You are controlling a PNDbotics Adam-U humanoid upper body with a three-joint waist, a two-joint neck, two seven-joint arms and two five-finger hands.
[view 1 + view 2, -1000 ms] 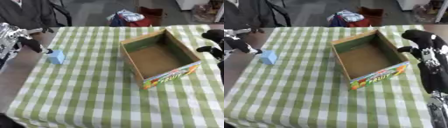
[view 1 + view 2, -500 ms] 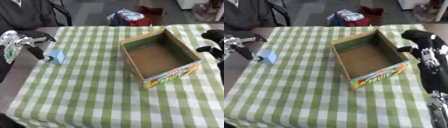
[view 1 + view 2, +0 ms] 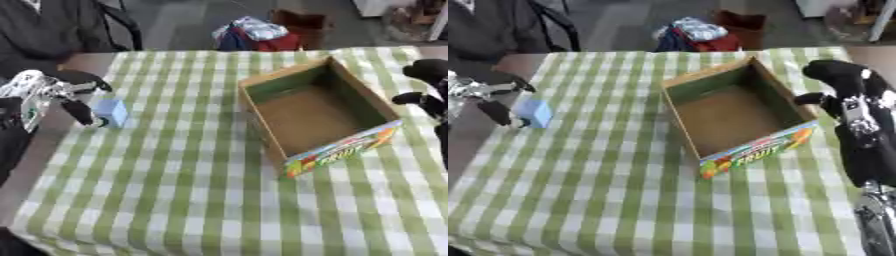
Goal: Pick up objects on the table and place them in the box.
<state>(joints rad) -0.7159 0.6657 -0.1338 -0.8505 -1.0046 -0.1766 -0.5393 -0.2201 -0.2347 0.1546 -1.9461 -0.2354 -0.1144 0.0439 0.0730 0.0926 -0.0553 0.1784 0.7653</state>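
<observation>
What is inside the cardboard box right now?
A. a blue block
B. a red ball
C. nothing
C. The box shows only its bare brown floor, while the blue block sits on the table's left edge next to the left hand.

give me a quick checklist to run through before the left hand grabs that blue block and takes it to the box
1. Blue block within reach of the left hand: ok, fingers sit right beside it.
2. Block gripped: not ok, fingers look spread around it, not closed.
3. Box open and empty: ok, bare cardboard floor shows.
4. Tablecloth path from block to box free of obstacles: ok.
5. Right hand out of the way: ok, it hangs at the box's right wall.
</observation>
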